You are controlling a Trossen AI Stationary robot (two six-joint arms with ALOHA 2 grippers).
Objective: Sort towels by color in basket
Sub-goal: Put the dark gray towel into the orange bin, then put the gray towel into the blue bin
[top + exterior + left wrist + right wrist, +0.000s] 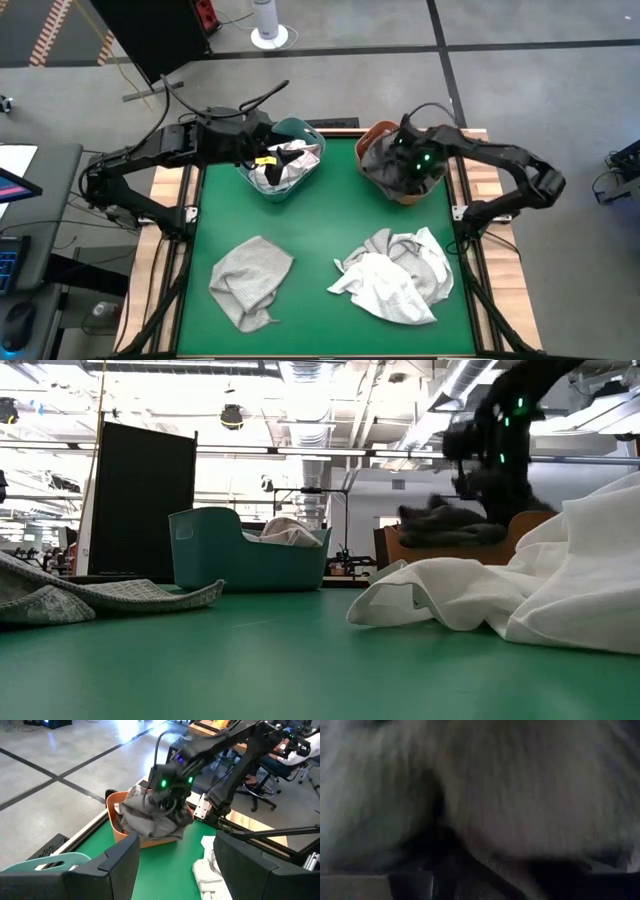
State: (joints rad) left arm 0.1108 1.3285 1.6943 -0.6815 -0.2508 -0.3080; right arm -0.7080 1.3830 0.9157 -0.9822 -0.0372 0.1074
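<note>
A teal basket at the far left holds white and pale pinkish towels. My left gripper hovers over it, open. An orange basket at the far right holds a dark grey towel, part of it spilling over the near rim. My right gripper is down in that towel, and cloth fills its wrist view. A light grey towel and a heap of white and light grey towels lie on the green mat.
The two baskets stand side by side at the far edge of the green mat, with a gap between them. The mat's middle strip between the two loose heaps is bare. Wooden table edges and the arm bases flank the mat.
</note>
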